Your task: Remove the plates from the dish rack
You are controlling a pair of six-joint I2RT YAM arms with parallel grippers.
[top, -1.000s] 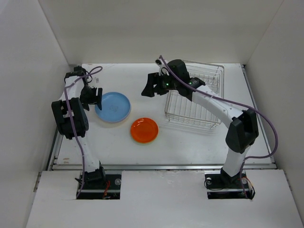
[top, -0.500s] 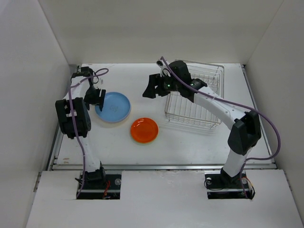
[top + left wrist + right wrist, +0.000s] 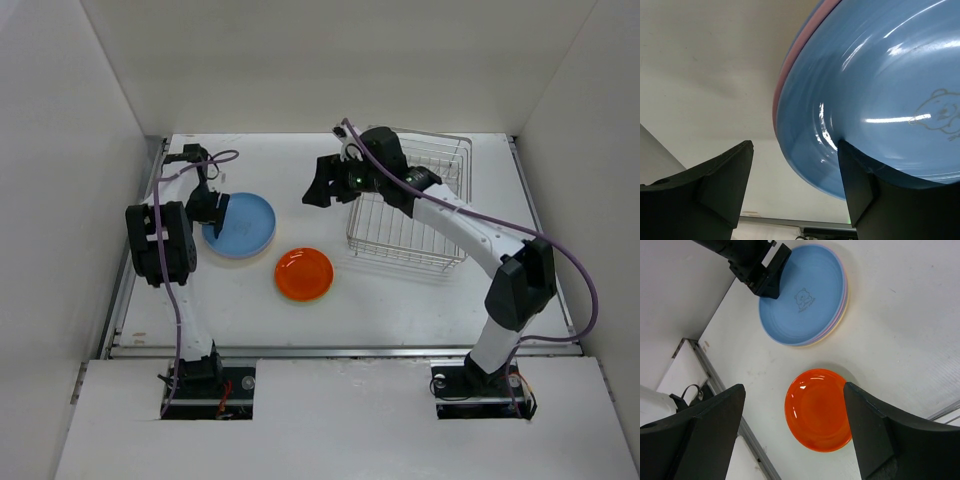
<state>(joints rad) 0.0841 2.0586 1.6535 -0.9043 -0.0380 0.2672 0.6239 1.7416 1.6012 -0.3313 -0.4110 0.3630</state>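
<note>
The dish rack sits right of centre in the top view. Its long axis runs from the upper part of the frame toward the lower, slightly slanted. At centre left the light blue plate lies flat, face up, on a pink plate whose rim shows beneath it. The orange plate lies flat at lower centre, near them but apart. The left gripper sits at the blue plate's left rim, fingers spread wide, gripping nothing. The right gripper hovers above the table left of the rack, jaws wide apart, holding nothing.
</note>
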